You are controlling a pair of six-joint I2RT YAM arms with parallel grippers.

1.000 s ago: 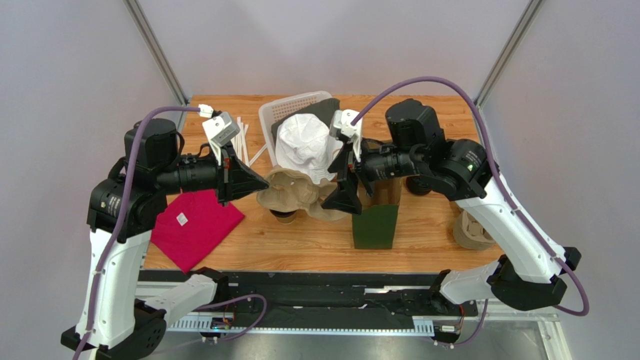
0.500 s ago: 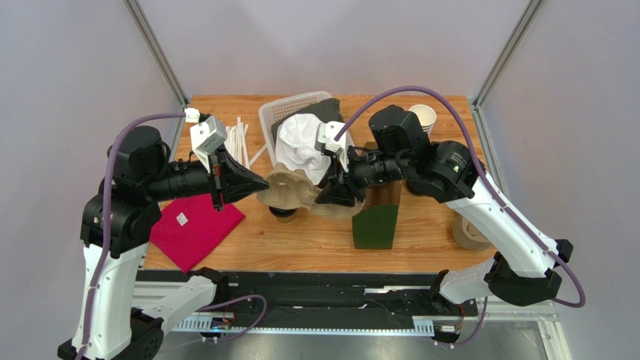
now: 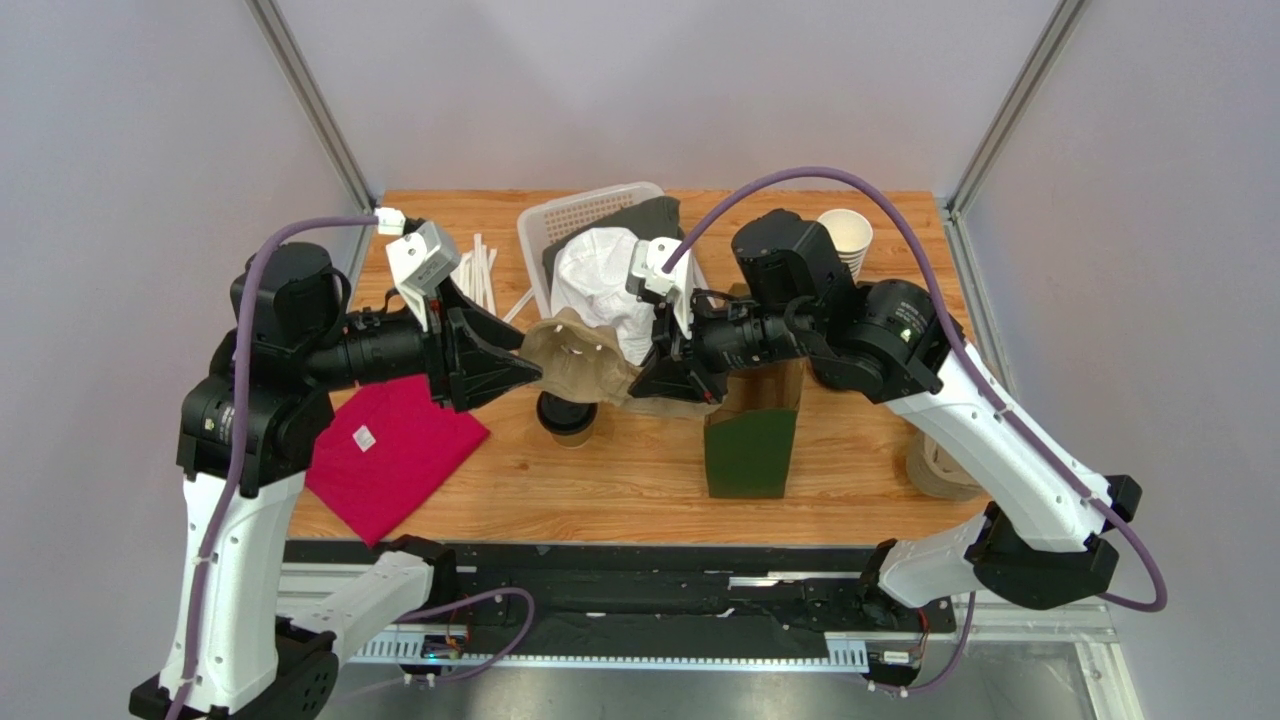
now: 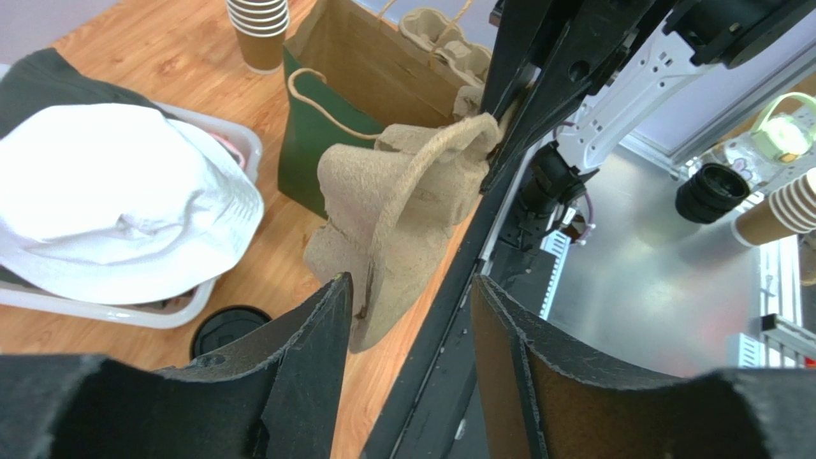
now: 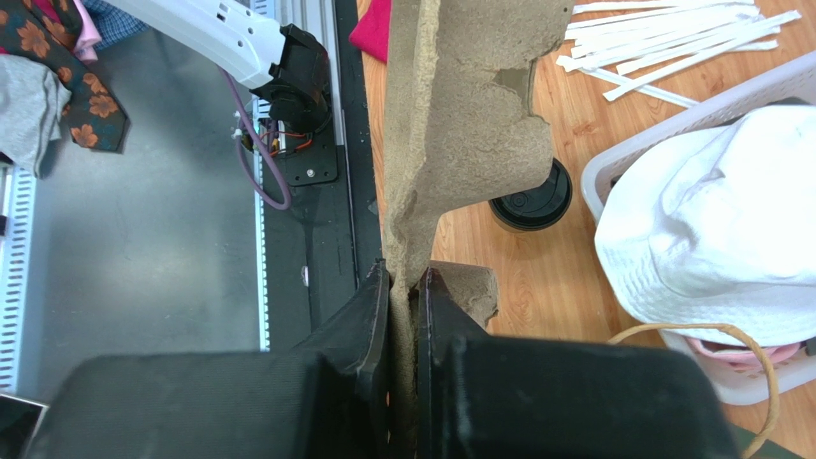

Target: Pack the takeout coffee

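Takeout coffee (image 3: 568, 419): lidded, upright on desk (image 3: 601, 495), near the pulp cup carrier (image 3: 579, 365) held aloft. Right pincer (image 5: 402, 287) clenched on carrier's edge; left pincer (image 4: 410, 287) released. Risk: thin edge grip lets carrier swing, toppling cup.

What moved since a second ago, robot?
The right gripper closed on the cardboard cup carrier, near the lidded coffee cup. The left gripper hangs open by the carrier. The cup, green bag and red cloth stayed put.
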